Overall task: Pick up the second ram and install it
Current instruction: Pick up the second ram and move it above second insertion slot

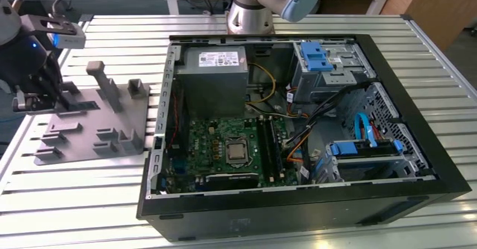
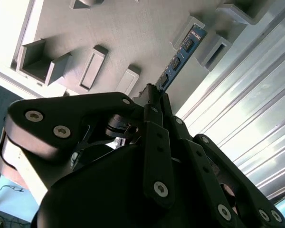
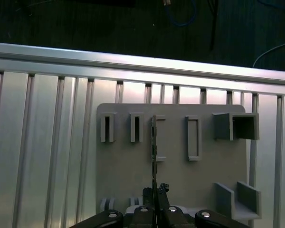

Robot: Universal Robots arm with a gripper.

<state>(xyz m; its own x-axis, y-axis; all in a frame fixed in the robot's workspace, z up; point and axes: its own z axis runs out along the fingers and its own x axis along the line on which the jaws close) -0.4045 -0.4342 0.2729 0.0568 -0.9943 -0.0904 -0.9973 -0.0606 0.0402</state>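
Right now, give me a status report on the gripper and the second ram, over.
Gripper shut on the second ram. Ram on edge at the grey tray slots; lifted or seated, cannot tell. Nothing blocking it.

In the foreground I see my black hand [image 2: 154,95], its linked fingers [image 2: 154,118] drawn together at the centre of the frame and pinching the near end of the ram stick [image 2: 183,50]. The bluish stick runs away from the fingertips over the grey tray [image 2: 133,33], with its far end beside a raised slot; I can't tell whether it touches. The ribbed metal counter [image 2: 247,104] lies next to the tray.
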